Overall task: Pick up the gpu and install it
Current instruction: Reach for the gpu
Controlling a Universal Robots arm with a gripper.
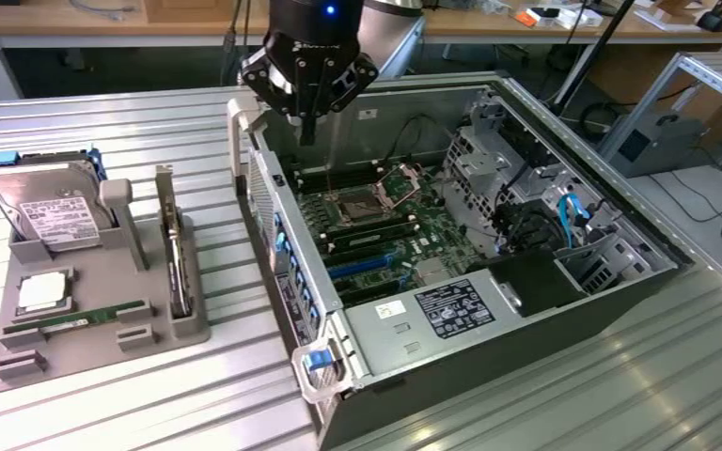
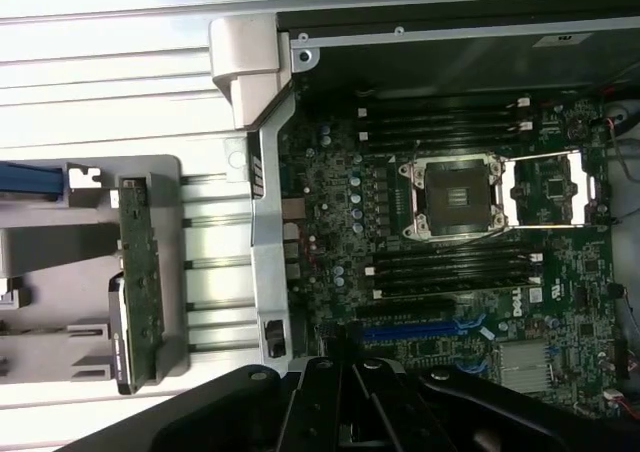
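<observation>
A black robot gripper hangs over the far end of an open computer case. Its fingers are closed together and hold nothing, and it touches nothing. The case lies on its side on a ribbed metal table, with the side panel off. The gpu is outside the case and well apart from the gripper. It stands on its long edge in a slot of a gray parts tray, on the tray's side nearest the case. The card's long axis runs parallel to the case's nearest wall, and its thin upper edge faces up. The same tray holds a silver hard drive, upright in a blue-handled bracket at the side farthest from the case; its white label is too small to read. A square processor chip lies flat on the tray and a narrow green memory stick stands on its long edge in the tray's slots. Inside the case is a green motherboard with an open processor socket, rows of dark memory slots and blue expansion slots. White lettering on the board looks like DELL. A black power supply label carries white print that cannot be read. A blue cable runs beside the drive cages.
</observation>
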